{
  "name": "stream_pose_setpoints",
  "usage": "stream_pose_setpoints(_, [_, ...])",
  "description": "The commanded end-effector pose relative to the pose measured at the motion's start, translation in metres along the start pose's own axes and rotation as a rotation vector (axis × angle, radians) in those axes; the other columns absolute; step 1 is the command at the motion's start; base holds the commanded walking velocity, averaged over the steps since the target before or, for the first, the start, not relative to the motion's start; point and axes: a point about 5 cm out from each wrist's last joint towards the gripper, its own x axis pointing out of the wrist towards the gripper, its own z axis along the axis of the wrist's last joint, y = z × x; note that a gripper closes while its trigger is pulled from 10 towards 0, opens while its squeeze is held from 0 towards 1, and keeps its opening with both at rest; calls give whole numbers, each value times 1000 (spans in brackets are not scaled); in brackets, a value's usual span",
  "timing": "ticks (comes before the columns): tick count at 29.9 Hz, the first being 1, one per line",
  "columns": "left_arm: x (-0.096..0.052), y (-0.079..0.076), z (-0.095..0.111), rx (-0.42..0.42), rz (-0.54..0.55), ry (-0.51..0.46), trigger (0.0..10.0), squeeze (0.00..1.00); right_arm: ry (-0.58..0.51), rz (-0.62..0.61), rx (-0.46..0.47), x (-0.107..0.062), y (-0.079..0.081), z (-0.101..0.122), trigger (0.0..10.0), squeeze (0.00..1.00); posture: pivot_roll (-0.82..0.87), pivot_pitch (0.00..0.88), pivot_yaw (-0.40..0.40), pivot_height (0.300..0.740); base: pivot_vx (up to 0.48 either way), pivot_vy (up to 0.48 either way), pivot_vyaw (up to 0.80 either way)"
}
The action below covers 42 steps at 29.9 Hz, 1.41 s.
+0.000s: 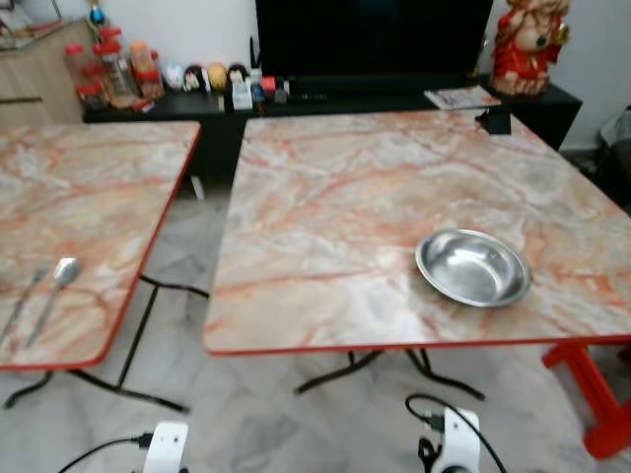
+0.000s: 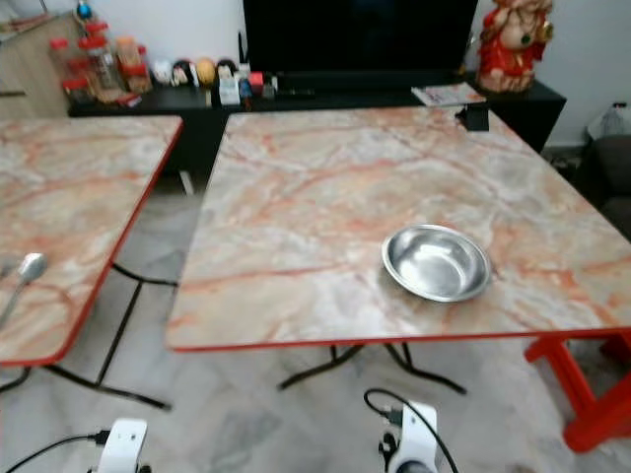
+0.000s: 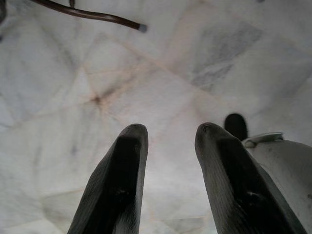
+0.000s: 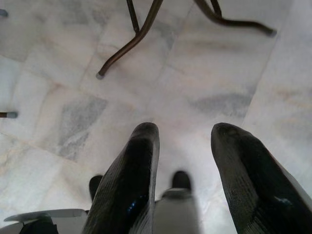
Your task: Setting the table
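Left gripper (image 3: 165, 161) hangs idle over floor, fingers parted, empty. Right gripper (image 4: 187, 161) same, parted, nothing held. My read outward: steel bowl (image 1: 472, 266) sits on near table (image 1: 325, 207), toward right front edge. Spoon (image 1: 59, 279) and fork (image 1: 25, 299) lie side by side on left table (image 1: 89, 187). Bowl looks light, rigid, slick; I'd pinch rim. Cutlery thin, flat, likely slippery; I'd take spoon mid-handle.

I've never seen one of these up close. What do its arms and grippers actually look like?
Each gripper ends in two long black fingers, thick, rounded at the tips and slightly glossy: left gripper, right gripper. The fingers widen toward the base. From the head view, the left arm and right arm show as white rounded housings with thin black cables looping off them.
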Motion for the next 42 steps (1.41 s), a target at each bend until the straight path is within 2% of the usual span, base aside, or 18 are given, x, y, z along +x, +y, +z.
stream_pose_setpoints(1, [1, -6, 5, -9, -12, -8, 10000, 0, 10, -18, -15, -1, -8, -2, 10000, 0, -18, 0, 33, 740, 0, 454, 0])
stream_pose_setpoints(10, [1, -5, 4, -11, -9, -6, 10000, 0, 9, -3, -27, -1, -4, -3, 10000, 0, -19, 0, 38, 740, 0, 455, 202])
stream_pose_setpoints(13, [1, -5, 4, -9, -9, -7, 10000, 0, 10, -10, 3, -1, -5, -3, 10000, 0, -15, 0, 39, 740, 0, 455, 0])
stream_pose_setpoints(31, [1, -1, 3, 13, -6, -4, 10000, 0, -10, 15, -31, 0, 2, 3, 10000, 0, -10, 0, 47, 740, 0, 456, 0])
stream_pose_setpoints(39, [2, -1, 12, 11, -3, -21, 10000, 0, -2, 29, -48, 1, 9, 1, 10000, 0, 27, 0, 23, 740, 0, 438, 295])
stream_pose_setpoints(42, [3, -3, 17, 10, -4, -32, 10000, 0, -4, 32, -24, 1, 10, 2, 10000, 0, 56, 0, -3, 740, 0, 373, 0])
